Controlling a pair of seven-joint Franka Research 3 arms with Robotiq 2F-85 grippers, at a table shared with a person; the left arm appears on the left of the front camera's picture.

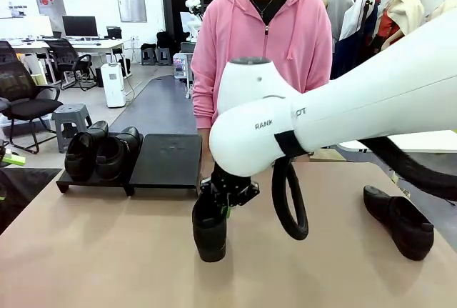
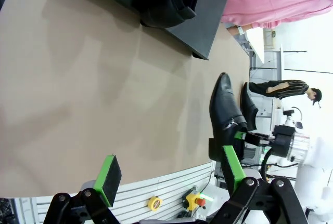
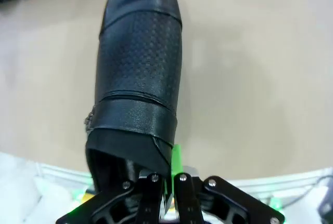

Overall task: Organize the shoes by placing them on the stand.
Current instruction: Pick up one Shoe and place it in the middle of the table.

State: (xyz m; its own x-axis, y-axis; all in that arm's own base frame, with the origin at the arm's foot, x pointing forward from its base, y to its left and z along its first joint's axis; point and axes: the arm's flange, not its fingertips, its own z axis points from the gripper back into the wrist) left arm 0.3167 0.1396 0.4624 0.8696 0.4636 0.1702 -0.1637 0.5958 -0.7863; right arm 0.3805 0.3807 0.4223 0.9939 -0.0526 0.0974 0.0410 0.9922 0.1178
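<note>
You had two shoes [image 1: 103,152] on the stand [image 1: 168,159]; right hand [image 1: 225,201] gripped a third [image 1: 209,233], left hand [image 2: 169,171] wide; fourth [image 1: 400,219] unplaced.

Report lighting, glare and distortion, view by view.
Front view: even room light, the near right arm looms large and bright. Left wrist view: rolled sideways, washed out white beyond the table. Right wrist view: held shoe sharp, soft sheen on its toe.

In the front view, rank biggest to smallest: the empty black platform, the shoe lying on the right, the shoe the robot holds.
empty platform
shoe lying at right
held shoe, a close call: it is seen end-on
</note>
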